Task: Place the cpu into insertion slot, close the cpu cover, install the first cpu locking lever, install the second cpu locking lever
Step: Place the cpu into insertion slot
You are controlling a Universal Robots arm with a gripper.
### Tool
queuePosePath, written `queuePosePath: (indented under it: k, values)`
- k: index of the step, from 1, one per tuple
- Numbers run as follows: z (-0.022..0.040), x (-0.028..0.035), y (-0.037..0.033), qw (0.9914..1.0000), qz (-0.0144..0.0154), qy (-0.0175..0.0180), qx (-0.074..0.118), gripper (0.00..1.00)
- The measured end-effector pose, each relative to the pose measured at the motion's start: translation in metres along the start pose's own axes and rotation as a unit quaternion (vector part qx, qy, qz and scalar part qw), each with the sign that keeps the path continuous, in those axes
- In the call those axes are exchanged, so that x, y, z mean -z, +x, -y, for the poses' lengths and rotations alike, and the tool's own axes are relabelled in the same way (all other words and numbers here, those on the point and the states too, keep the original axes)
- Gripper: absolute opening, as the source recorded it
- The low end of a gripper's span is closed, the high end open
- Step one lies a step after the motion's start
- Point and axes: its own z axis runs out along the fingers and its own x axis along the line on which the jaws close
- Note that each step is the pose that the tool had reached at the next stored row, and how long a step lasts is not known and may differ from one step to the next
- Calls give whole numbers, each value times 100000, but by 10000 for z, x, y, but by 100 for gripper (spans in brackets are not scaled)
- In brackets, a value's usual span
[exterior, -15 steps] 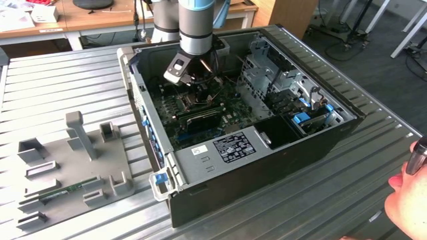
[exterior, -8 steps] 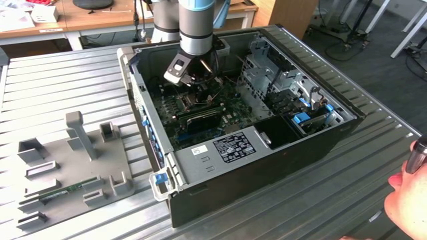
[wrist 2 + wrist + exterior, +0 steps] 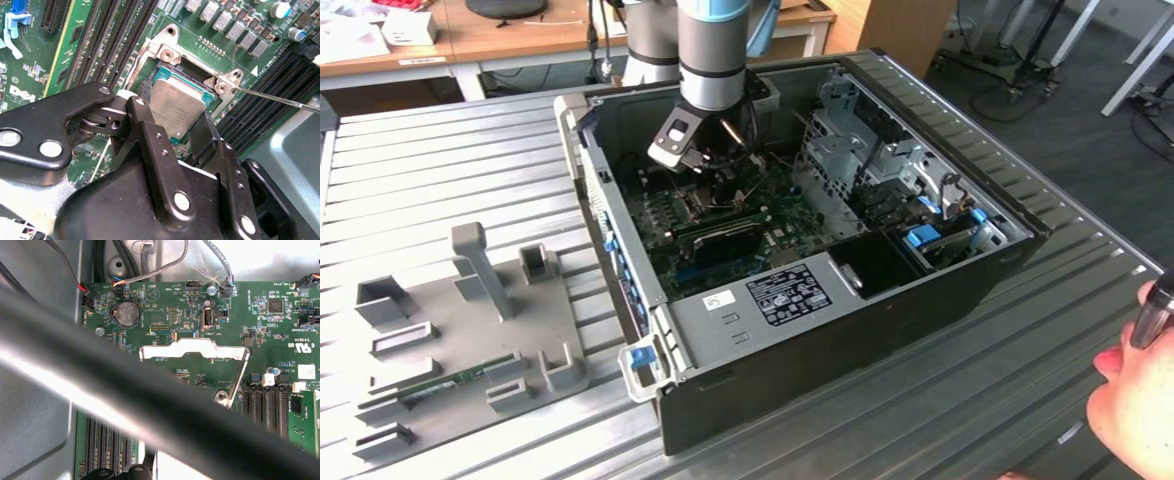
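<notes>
my pincer (image 3: pixel 169 111) down inside the pc case (image 3: pixel 961 290), straddling the cpu (image 3: pixel 182 100), honestly can't tell if it's gripping or let go, cpu lying in the insertion slot (image 3: pixel 161 52) on the green board (image 3: pixel 165 305), cpu cover (image 3: pixel 195 347) swung up off it

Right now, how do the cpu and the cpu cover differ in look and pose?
The cpu is a solid dull grey square; the cpu cover is a bright silver open frame. The cpu lies flat in the insertion slot; the cpu cover stands open. Both are metal.
</notes>
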Motion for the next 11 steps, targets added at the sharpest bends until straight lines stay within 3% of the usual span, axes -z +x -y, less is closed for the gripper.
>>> queuePosePath:
  k: [9,11]
  values:
    - [1,-2,0,100000,-11,-1,-13,55]
    - [0,-2,0,100000,-14,-8,-4,61]
